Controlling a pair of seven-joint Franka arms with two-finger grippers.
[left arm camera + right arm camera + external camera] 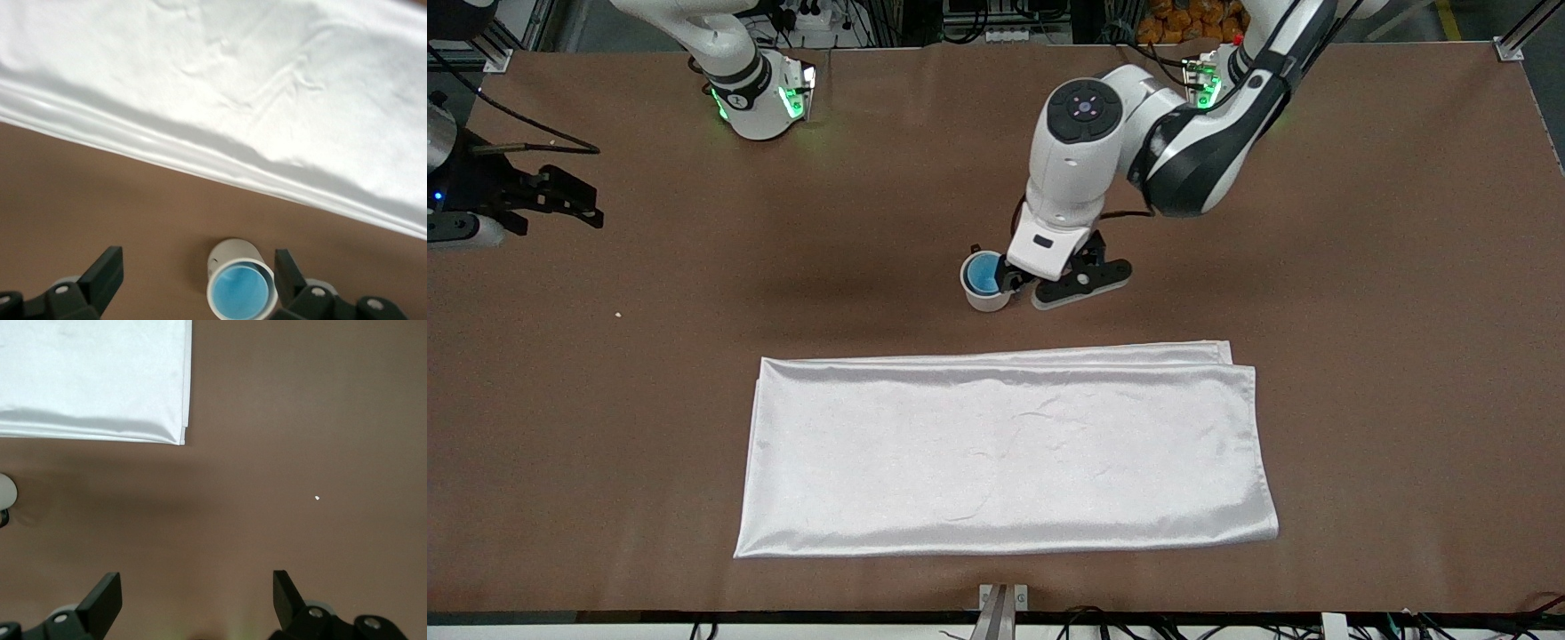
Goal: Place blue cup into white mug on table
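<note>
The blue cup [984, 271] sits inside the white mug [985, 300], which stands upright on the brown table [1360, 267] near its middle. My left gripper [1040, 267] hangs high over the mug and is open, holding nothing. In the left wrist view the blue cup [241, 292] fills the white mug [230, 252], which sits between the spread fingers, close to one finger [288, 272]; the left gripper [197, 273] has bare table under its middle. My right gripper [587, 204] waits open at the right arm's end of the table, and in its own view the right gripper [197, 593] holds nothing.
A shiny white folded cloth [1005, 453] lies flat on the table, nearer the front camera than the mug; its edge [220, 160] and a corner [181, 440] show in the wrist views. A small white crumb [617, 314] lies toward the right arm's end.
</note>
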